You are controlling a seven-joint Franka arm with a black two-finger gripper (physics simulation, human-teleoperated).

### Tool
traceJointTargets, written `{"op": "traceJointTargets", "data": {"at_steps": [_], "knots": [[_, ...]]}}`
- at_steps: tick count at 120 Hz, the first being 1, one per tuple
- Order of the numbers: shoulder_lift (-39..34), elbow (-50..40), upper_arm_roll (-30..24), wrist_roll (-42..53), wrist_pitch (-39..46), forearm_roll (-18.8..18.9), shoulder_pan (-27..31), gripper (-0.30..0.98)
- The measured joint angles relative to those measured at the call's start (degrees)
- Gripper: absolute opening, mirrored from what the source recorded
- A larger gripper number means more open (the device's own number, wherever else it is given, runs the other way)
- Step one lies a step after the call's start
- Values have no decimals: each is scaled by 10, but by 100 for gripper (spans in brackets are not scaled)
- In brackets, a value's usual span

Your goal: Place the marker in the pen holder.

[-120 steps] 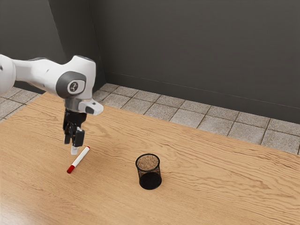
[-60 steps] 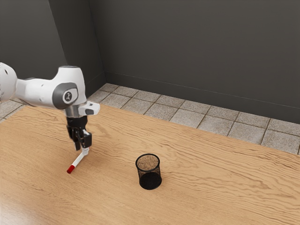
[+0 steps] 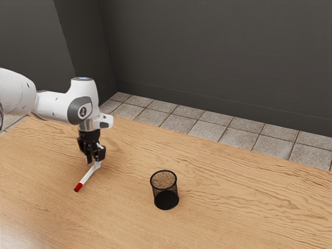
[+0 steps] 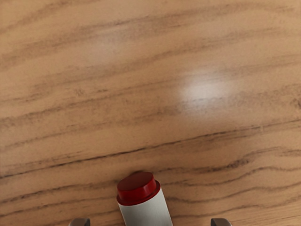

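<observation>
Exterior view — pen holder (image 3: 164, 188) upright — marker (image 3: 87, 179) outside, lying flat

Surfaces as I read them from my station: the tan, streaked-grain table (image 3: 223, 207) looks like wood, smooth, with a satin varnish; I note soft pale glare spots on it. The white, round-barrelled marker with red ends (image 4: 148, 214) looks like smooth plastic, its red end (image 4: 136, 189) slightly glossy. The black cylindrical pen holder (image 3: 164, 189) appears to be metal mesh. I log the white arm shell (image 3: 52, 104) as smooth, softly shiny plastic. Grey floor tiles (image 3: 238, 136): stone-like, mottled, rough-looking. Dark grey wall (image 3: 218, 57): matt, plain.
</observation>
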Motion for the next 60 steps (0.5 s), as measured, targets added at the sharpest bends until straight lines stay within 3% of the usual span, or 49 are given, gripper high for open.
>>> {"op": "traceJointTargets", "data": {"at_steps": [60], "knots": [[11,4,18,-12,6,-25,-14,-2]]}}
